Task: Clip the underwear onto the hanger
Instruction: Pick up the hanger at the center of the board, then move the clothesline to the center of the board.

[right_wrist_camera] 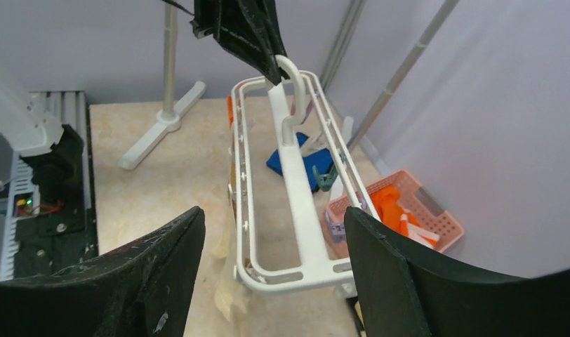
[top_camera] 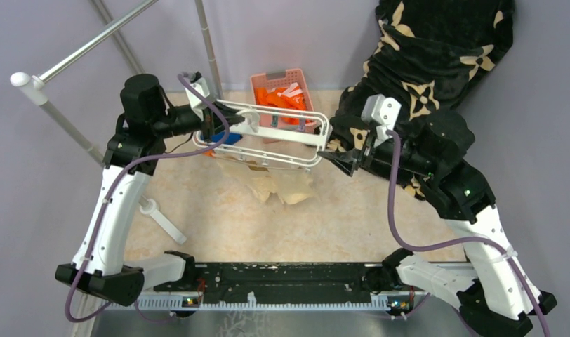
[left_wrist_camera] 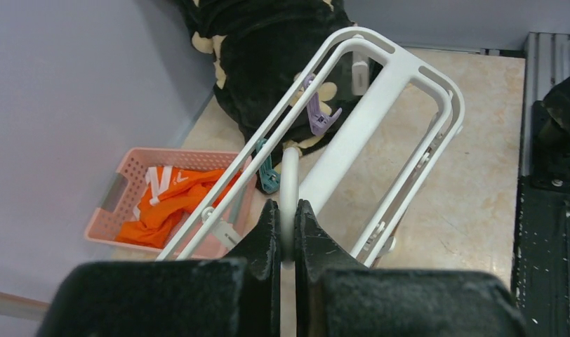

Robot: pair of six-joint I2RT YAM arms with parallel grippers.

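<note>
Near edge first: both arm bases sit at the table [top_camera: 219, 232] front, nothing of the task there.

A bit further in, the underwear [top_camera: 279, 186] is a crumpled pale cloth hanging in the air from the near rail of the hanger [top_camera: 307, 162]. Its top edge reaches up to that rail, but I cannot tell whether any clip is biting the fabric. The right wrist view shows only a scrap of pale cloth below the frame's corner.

The hanger is up off the table and roughly level. The left gripper [left_wrist_camera: 288, 210] is pressed together on the hook, pinching it flat between its fingers, so "hold the hanger" is done. The right gripper [right_wrist_camera: 272, 217] is spread wide and holds nothing. It sits just off the right end of the frame, with that end of the hanger showing between its fingers.

Two clips dangle free on the far side, a purple clip [left_wrist_camera: 317, 116] and a teal clip [left_wrist_camera: 268, 175] — neither has cloth in it.

Judgement: early to middle. The hanger is secured and the underwear already hangs from it, but no clipping is confirmed. Left to do: the right gripper must take the waistband, bring it to a clip and get the clip shut on it.

Behind the hanger: blue cloth [right_wrist_camera: 286, 160], pink basket [top_camera: 253, 88] with orange clothes [top_camera: 279, 98], black patterned cloth [top_camera: 422, 49] at far right, grey rack pole [top_camera: 93, 45] at far left.
</note>
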